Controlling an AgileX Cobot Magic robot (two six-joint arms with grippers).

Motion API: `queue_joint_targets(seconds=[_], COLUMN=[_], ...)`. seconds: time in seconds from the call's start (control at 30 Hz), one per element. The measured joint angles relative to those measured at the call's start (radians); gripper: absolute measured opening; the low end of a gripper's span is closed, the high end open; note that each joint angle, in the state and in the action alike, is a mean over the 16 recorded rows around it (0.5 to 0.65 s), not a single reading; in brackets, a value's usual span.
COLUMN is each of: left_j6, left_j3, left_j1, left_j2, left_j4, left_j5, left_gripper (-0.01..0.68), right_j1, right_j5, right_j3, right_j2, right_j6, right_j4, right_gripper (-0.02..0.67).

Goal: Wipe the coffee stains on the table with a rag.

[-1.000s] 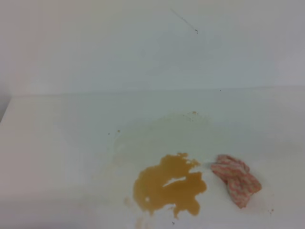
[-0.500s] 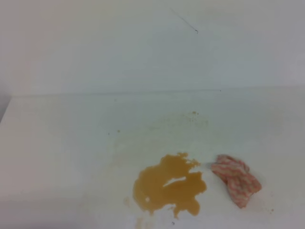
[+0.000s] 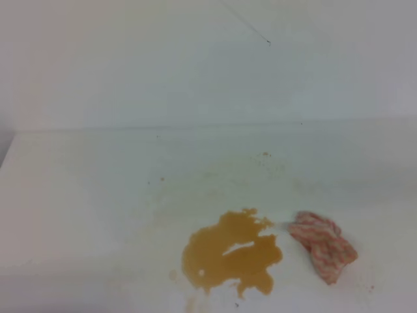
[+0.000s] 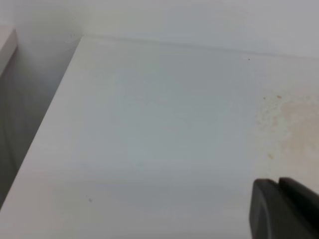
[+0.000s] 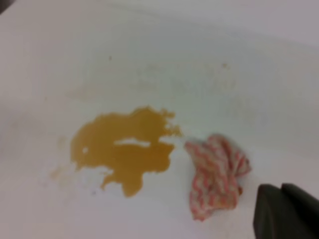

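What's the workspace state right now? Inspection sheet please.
Surface: white table, faint tan smears and specks beyond the puddle.
Job's things: coffee stains, an amber puddle, unwiped; rag crumpled just right of it, not held.
Clutter: nothing seen.
Grippers: left claw only partly in frame, looks shut, over bare table; right claw shut, empty, near the rag, apart from it.
Cables: thin dark line on the wall, cannot tell what it is.
Surroundings: plain white wall behind.

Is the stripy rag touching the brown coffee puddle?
Apart. In the right wrist view a thin strip of white table shows between the rag and the coffee puddle.
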State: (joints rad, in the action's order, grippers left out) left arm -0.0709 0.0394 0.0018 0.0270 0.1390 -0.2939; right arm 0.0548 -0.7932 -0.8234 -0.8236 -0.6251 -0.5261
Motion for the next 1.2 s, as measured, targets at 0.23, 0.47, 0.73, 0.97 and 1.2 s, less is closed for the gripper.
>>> queue_joint_targets(seconds=[0.23,0.47,0.73,0.97,1.2], left_j6=[0.000,0.000,0.000,0.000,0.000], left_j3=[0.000,-0.002,-0.002,0.000,0.000], left_j1=[0.000,0.000,0.000,-0.001,-0.002], left_j2=[0.000,-0.002,-0.001,0.001,0.002], left_j4=[0.000,0.000,0.000,0.000,0.000], left_j5=[0.000,-0.001,-0.001,0.000,0.000], left_gripper=[0.001,0.001,0.001,0.001,0.001], right_j1=[0.046,0.157,0.274,0.304,0.305], right_j5=[-0.158,-0.186,-0.110,-0.015,0.047], right_j3=[-0.111,-0.209,-0.244,-0.245,-0.245], right_j2=[-0.206,-0.370,-0.484,-0.552,-0.628], right_j6=[-0.004,0.067,0.163,0.202,0.208], right_j4=[0.069,0.214,0.319,0.278,0.215], right_gripper=[-0.001,-0.001,0.010,0.115,0.293])
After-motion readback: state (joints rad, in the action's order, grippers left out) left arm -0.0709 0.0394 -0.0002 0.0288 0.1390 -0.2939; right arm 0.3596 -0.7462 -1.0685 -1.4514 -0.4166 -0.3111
